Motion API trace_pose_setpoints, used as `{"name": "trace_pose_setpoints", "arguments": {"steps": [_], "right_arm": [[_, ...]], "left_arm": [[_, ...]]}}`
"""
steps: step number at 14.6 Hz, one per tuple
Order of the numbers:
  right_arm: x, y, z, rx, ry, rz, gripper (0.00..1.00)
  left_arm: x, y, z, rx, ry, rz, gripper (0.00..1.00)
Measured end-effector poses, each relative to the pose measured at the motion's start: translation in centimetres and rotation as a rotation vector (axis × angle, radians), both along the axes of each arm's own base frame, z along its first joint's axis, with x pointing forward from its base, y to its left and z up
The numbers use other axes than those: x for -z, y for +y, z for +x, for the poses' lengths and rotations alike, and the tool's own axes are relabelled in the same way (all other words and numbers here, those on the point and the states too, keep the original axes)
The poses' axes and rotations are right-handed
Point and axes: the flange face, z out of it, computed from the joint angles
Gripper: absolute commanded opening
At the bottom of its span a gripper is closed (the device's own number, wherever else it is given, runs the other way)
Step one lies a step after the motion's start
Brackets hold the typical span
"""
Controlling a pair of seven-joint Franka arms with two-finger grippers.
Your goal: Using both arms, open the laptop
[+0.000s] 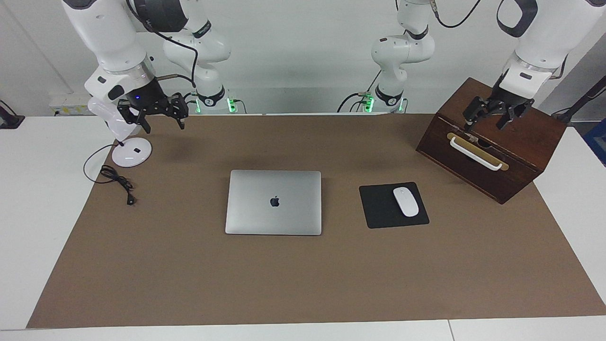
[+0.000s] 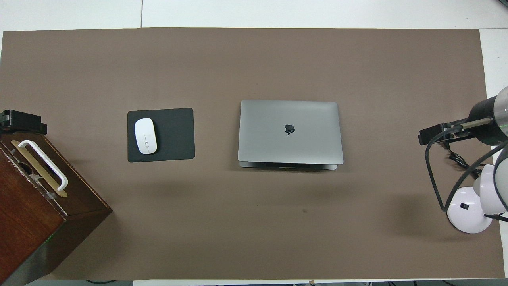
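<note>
The laptop (image 1: 273, 202) (image 2: 289, 131) lies shut in the middle of the brown mat, its lid with the dark apple logo facing up. Nothing touches it. My right gripper (image 1: 164, 125) hangs open and empty in the air beside the white lamp, at the right arm's end of the table. Its black body shows at the edge of the overhead view (image 2: 435, 135). Open and empty too, my left gripper (image 1: 485, 123) hovers over the top of the wooden box, at the left arm's end; only a piece of it (image 2: 23, 121) shows from above.
A black mouse pad (image 1: 378, 208) with a white mouse (image 1: 405, 201) lies beside the laptop toward the left arm's end. The dark wooden box (image 1: 516, 142) has a white handle (image 1: 475, 152). The lamp's round base (image 1: 131, 152) and black cable (image 1: 118, 182) sit under the right gripper.
</note>
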Motion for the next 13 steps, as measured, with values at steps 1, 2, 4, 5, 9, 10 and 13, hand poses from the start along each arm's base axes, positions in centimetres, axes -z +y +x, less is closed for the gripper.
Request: {"name": "trace_pose_setpoints", "arguments": {"steps": [1,2,4,5,9,10,13], "right_arm": [[0.04,0.02,-0.01,0.000,0.001,0.000,1.00],[0.12,0.06,-0.03,-0.001,0.003,0.000,1.00],[0.32,0.22,-0.23,-0.004,0.007,0.000,1.00],[0.38,0.28,-0.37,-0.006,0.009,0.000,1.00],[0.45,0.28,-0.67,-0.043,0.011,0.002,0.79],[0.45,0.28,-0.68,-0.045,0.011,0.002,0.73],[0.75,0.43,-0.81,-0.034,0.018,0.003,0.73]], "left_arm": [[-0.03,-0.13,0.03,0.002,-0.003,0.000,1.00],[-0.05,-0.30,0.06,0.005,-0.005,0.000,1.00],[-0.08,-0.62,0.09,0.011,-0.008,0.000,1.00],[-0.09,-0.73,0.11,0.013,-0.009,0.000,0.91],[-0.18,-0.74,0.22,0.013,-0.020,0.001,0.00],[-0.19,-0.74,0.22,0.013,-0.020,0.001,0.00],[-0.18,-0.69,0.21,0.012,-0.019,-0.001,0.00]]}}
